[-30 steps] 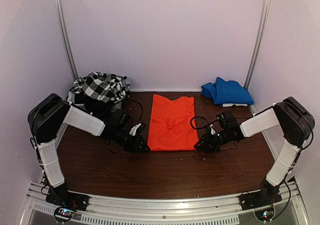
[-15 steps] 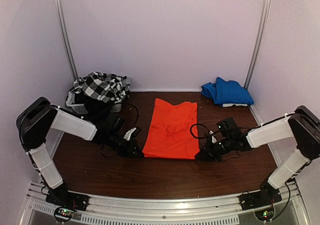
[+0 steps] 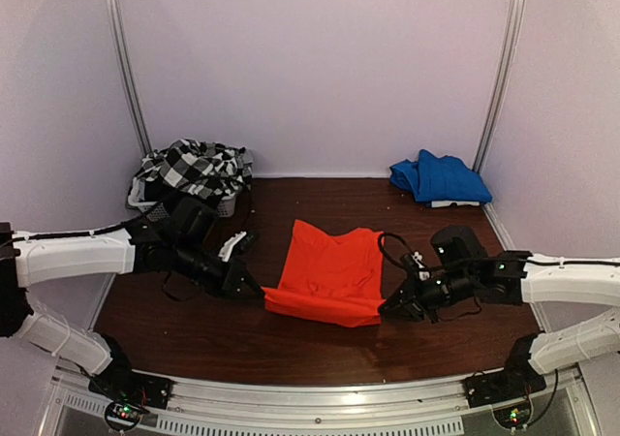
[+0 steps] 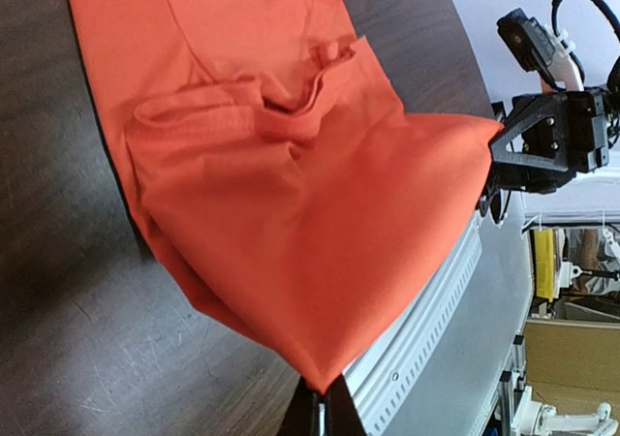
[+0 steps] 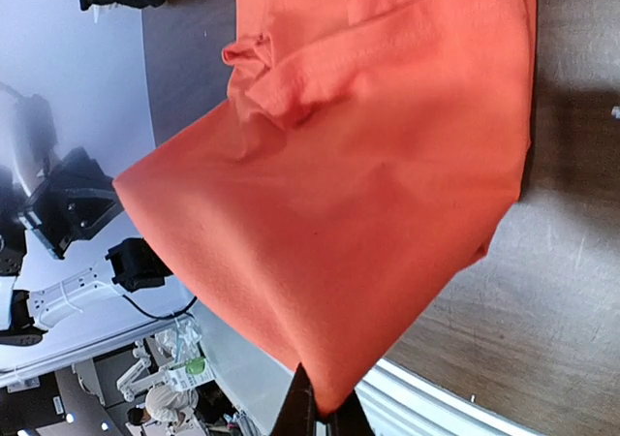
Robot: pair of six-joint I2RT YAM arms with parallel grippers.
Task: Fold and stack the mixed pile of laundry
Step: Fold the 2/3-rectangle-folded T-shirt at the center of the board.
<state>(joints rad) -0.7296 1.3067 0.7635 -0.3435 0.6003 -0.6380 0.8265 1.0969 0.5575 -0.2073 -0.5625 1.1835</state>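
Pale lilac walls are closing in a dark wooden counter point(image 3: 320, 354), and the orange-red garment point(image 3: 329, 266) is lying at its middle, the biggest cloth in sight. Its long axis is running from the near edge of the counter toward the back wall. Its far part is resting flat, while its near hem is hanging lifted and stretched between the two arms.

The left claw point(image 3: 258, 290) is pinching the garment's near left corner, fingers closed tight on the cloth. The right claw point(image 3: 390, 309) is gripping the near right corner the same way. The whole garment is therefore lying beyond both claws, and each arm is as near to it as the other. Judging by this, the next move is calling for both to carry the hem away over the flat part together.

Counting by size, there is one orange-red garment. One blue folded garment point(image 3: 441, 176) is sitting behind it to the right. One black-and-white checked garment point(image 3: 199, 165) is heaped behind it to the left, on one white basket point(image 3: 140, 202). Two claws are working.
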